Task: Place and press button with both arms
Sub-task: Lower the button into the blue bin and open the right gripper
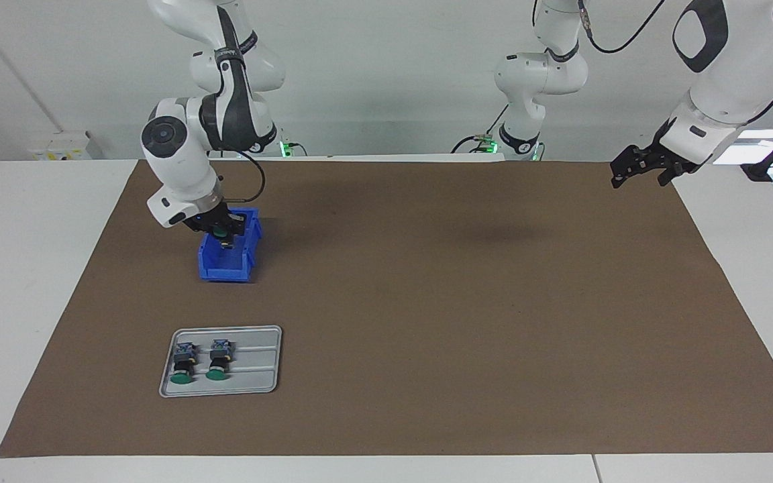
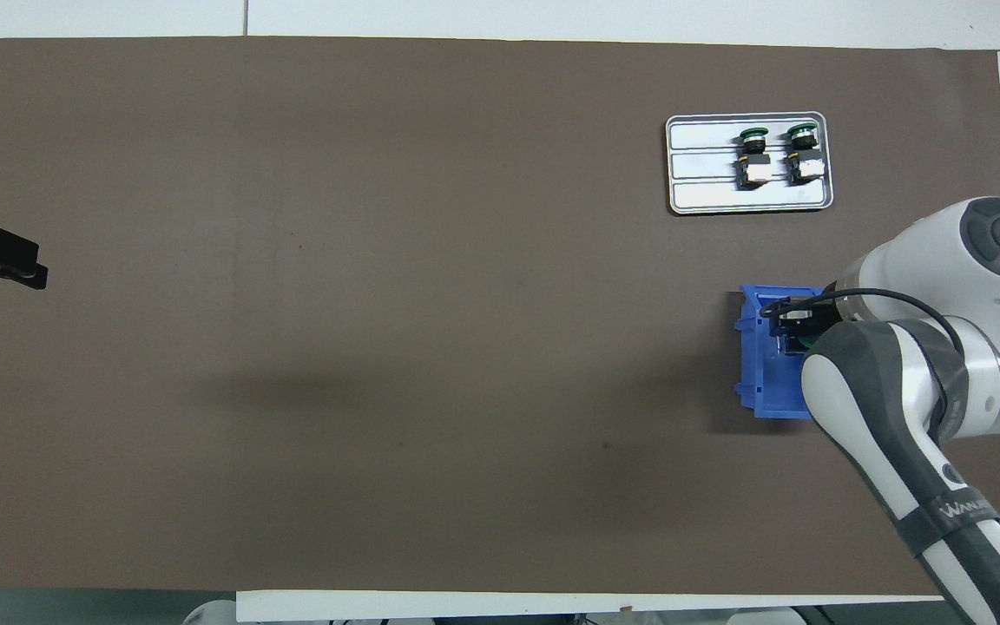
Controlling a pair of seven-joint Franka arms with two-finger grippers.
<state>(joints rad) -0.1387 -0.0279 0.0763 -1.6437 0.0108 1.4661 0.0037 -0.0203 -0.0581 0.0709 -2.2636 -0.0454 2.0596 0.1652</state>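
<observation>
A white table (image 1: 17, 268) carries a brown mat (image 1: 427, 302) bearing a blue bin (image 1: 229, 258) and grey tray (image 1: 255, 365).

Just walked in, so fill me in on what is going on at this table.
The right gripper is shut on a green button and holds it over the blue bin. Two more buttons lie side by side on the grey tray, farther from the robots than the bin. The left gripper is open and waits over the mat's edge at its own end of the table.
</observation>
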